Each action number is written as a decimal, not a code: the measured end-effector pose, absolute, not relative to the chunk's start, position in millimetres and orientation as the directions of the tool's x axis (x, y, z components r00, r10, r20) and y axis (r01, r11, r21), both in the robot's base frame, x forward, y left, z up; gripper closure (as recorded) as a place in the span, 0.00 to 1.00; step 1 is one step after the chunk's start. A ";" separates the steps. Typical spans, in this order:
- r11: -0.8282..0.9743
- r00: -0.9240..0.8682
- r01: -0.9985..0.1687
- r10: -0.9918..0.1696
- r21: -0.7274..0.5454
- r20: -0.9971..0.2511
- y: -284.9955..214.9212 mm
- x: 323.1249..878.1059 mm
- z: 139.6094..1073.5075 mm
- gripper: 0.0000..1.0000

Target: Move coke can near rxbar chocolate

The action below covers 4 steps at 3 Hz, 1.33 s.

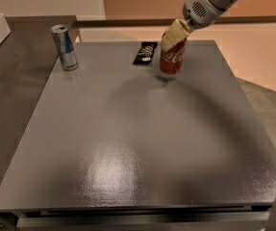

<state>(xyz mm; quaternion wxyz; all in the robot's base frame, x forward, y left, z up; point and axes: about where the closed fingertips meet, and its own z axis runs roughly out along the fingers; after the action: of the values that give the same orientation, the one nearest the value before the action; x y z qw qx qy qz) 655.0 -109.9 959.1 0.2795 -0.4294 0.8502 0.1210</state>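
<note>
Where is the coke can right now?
In the camera view, the coke can is at the far end of the table, right of centre, just right of the rxbar chocolate, with the gripper clamped on its top.

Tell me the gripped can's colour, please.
Red soda can, white script, camera view; gripper grips its top.

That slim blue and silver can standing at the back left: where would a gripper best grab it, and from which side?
Probably across its round wall near the top, coming down from above: the blue and silver can stands upright and alone, with bare table around it. Right now the gripper is closed on the coke can at its top, beside the rxbar chocolate.
</note>
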 end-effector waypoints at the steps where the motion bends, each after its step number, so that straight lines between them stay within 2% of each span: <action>1: 0.623 -0.505 -0.782 -0.644 -0.012 -0.575 -108.3 676.3 951.0 1.00; 2: 0.639 -0.526 -0.769 -0.624 0.010 -0.578 -110.2 691.2 943.3 1.00; 3: 0.643 -0.534 -0.765 -0.605 0.033 -0.591 -108.5 702.9 936.2 0.85; 4: 0.641 -0.533 -0.766 -0.595 0.045 -0.602 -103.6 711.7 931.3 0.62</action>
<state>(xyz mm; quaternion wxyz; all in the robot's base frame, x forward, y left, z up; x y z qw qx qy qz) 711.7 -103.6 931.3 0.2786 -0.3947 0.8620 0.1537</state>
